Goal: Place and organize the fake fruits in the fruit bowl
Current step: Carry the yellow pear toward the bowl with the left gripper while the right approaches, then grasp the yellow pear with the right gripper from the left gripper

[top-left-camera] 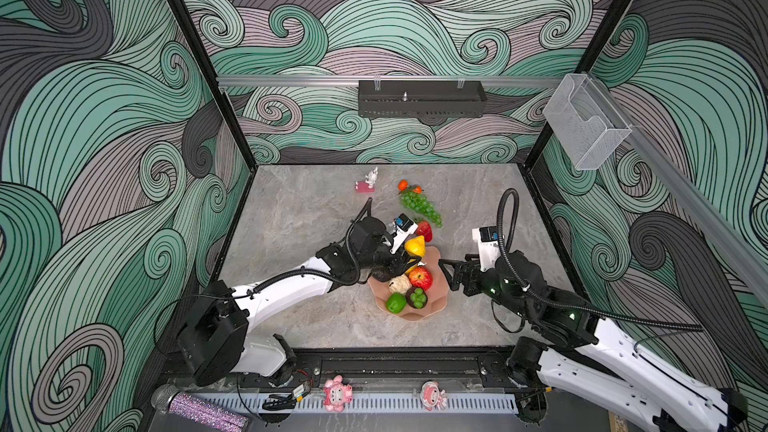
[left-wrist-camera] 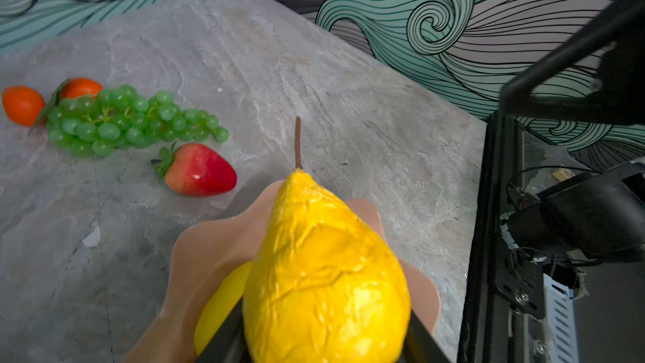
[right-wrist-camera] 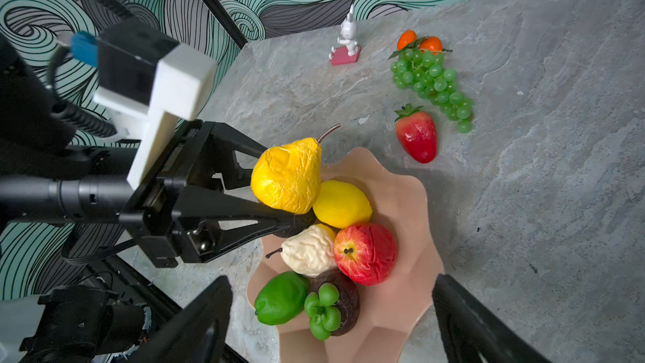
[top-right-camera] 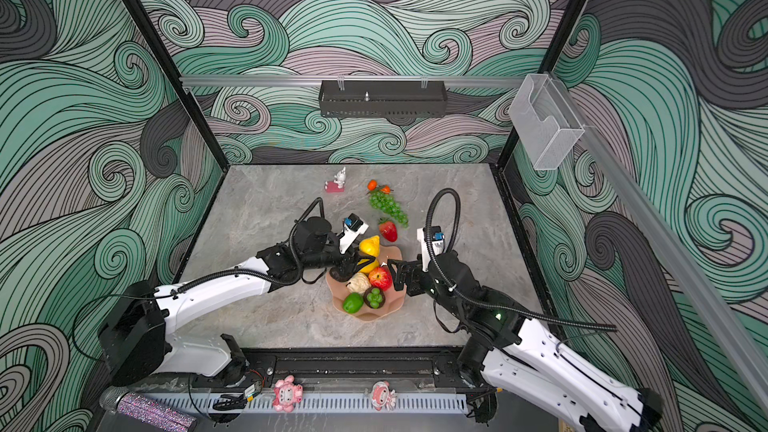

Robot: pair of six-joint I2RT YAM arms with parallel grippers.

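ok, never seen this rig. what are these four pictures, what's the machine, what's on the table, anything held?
Two robot arms work over a table, each ending in a two-finger claw. Two pictures look down from one overhead camera pair; the other two come from cameras on each wrist. The left claw grips a yellow pear at the rim of the pink scalloped bowl, which holds a lemon, red apple, cream pear, lime and mangosteen. The right claw is open and empty beside the bowl. On the table lie a strawberry, green grapes, two small oranges and a rabbit figurine.

Table point(top-left-camera: 291, 209): bowl point(top-left-camera: 436, 304), grapes point(top-left-camera: 419, 205), strawberry point(top-left-camera: 424, 229)
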